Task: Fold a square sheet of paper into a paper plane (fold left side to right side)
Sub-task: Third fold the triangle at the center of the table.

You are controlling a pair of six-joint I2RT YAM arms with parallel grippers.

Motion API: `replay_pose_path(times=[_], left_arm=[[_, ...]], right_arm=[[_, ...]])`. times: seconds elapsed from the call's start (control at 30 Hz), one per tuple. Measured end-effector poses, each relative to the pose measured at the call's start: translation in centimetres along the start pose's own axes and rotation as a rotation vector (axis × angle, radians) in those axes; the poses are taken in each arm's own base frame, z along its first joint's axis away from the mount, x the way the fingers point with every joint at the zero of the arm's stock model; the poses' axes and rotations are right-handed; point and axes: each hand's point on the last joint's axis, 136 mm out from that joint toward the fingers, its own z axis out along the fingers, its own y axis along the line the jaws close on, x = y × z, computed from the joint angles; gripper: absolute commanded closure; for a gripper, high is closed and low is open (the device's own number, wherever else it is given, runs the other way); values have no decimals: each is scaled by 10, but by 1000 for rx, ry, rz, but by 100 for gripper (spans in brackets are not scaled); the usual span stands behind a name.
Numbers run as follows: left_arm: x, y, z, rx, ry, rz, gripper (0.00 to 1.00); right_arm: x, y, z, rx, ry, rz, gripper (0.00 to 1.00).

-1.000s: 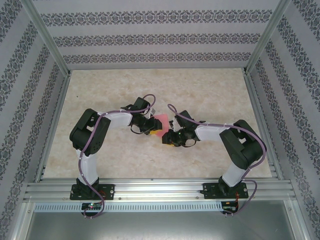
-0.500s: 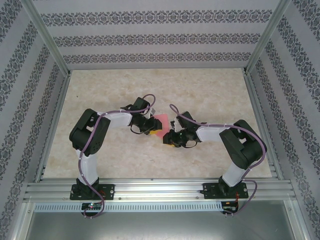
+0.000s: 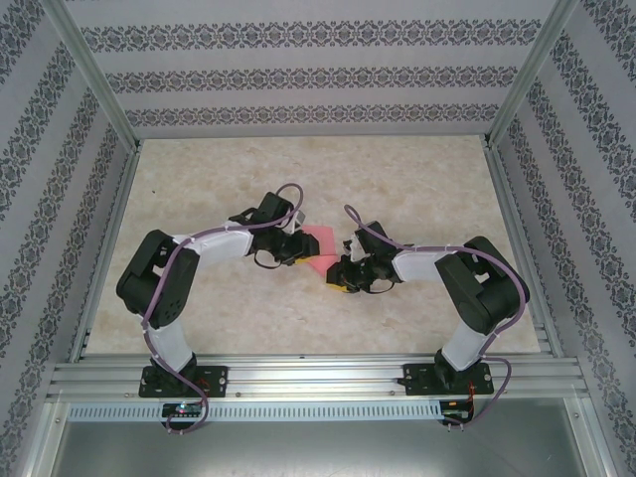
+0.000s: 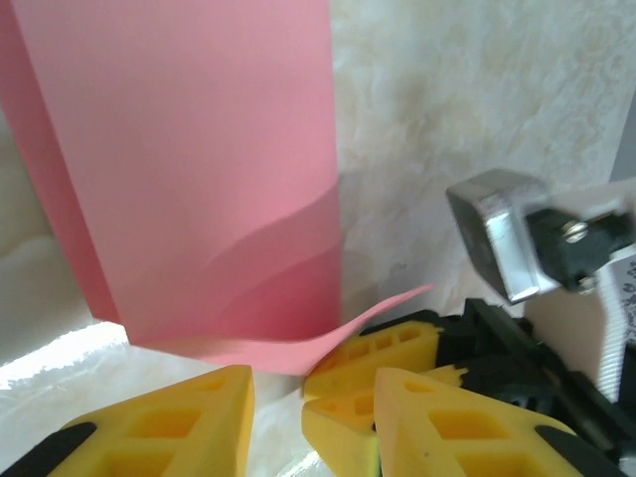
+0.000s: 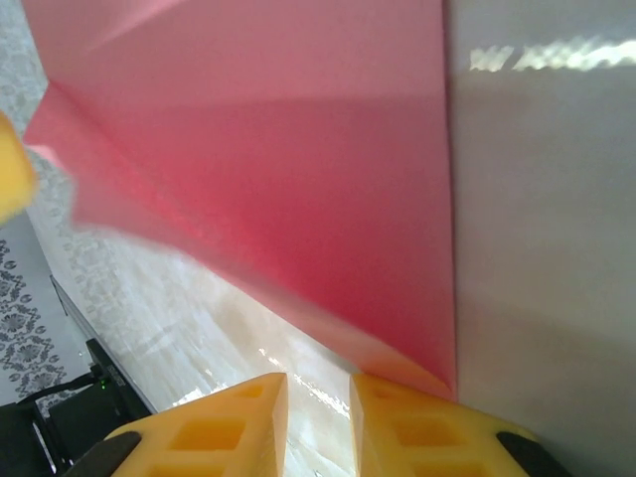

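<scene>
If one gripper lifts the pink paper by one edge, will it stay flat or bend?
Probably it will bend: the pink paper curls up at its near edge, so it looks thin and floppy. It likely weighs almost nothing, so a push may slide or buckle it on the smooth table.

Marbled table [image 3: 298,328] (patterned walls [image 3: 298,79])

No legible txt, labels or nos.
</scene>
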Motion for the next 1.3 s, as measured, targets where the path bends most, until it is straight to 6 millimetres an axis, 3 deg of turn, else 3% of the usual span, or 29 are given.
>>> replay_pose_path(times=[0.37,0.7,1.3], left_arm=[[24,0,30,-7,66,-1,66],[18,5,47,-5,65,-21,67],[4,15,41,-22,42,-21,67]], right_arm=[[0,-2,0,8,1,5,80],[0,-4,1,20,3,13,85],[0,-7,1,35,7,21,88]])
